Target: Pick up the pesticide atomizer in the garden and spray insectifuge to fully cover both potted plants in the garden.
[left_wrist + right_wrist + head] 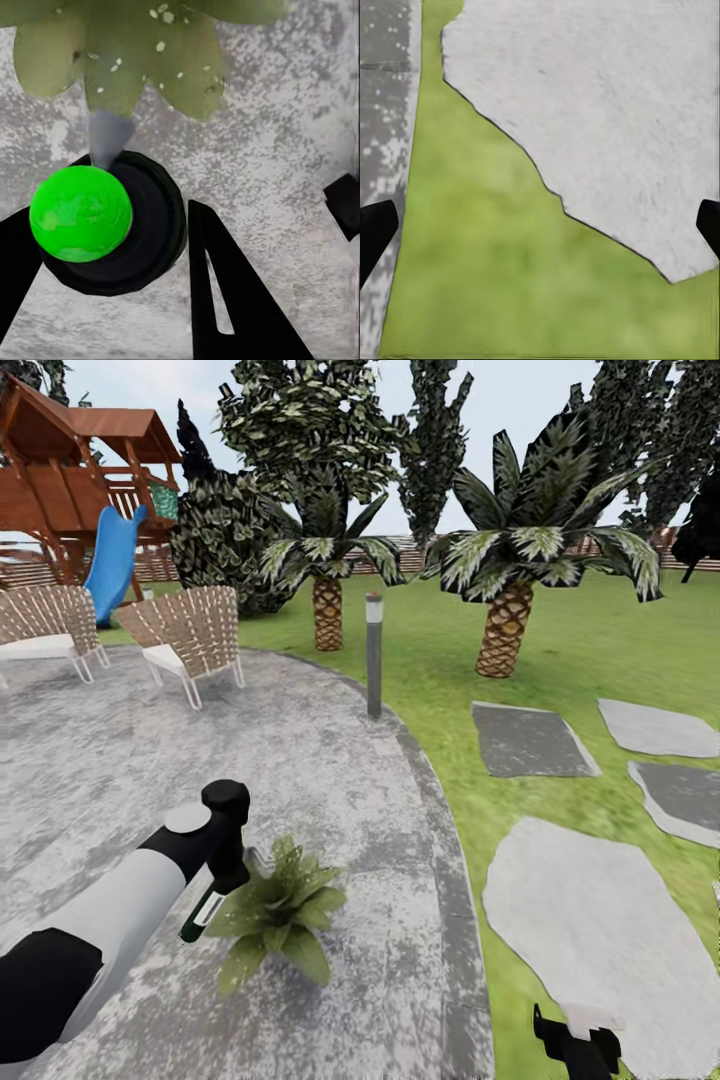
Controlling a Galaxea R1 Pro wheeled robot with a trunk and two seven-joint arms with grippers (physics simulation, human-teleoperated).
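Observation:
My left gripper (222,872) is shut on the pesticide atomizer (204,912), a slim white and dark sprayer held just left of one potted plant (280,910) on the round grey patio (120,760). In the left wrist view the black fingers (225,300) flank the atomizer's round black body (154,225), which has a bright green ball on it. A grey spray cone (109,135) points at the plant's broad leaves (127,52), which carry white specks. The plant's pot is hidden under its leaves. My right gripper (578,1042) hangs open over lawn (510,285) beside a stepping stone (607,105).
Two wicker chairs (185,630) stand at the patio's far side, and a grey lamp post (374,655) stands at its rim. Two palms (508,625) grow on the lawn beyond. Stepping stones (590,930) lie to the right. A wooden playset with a blue slide (112,560) is far left.

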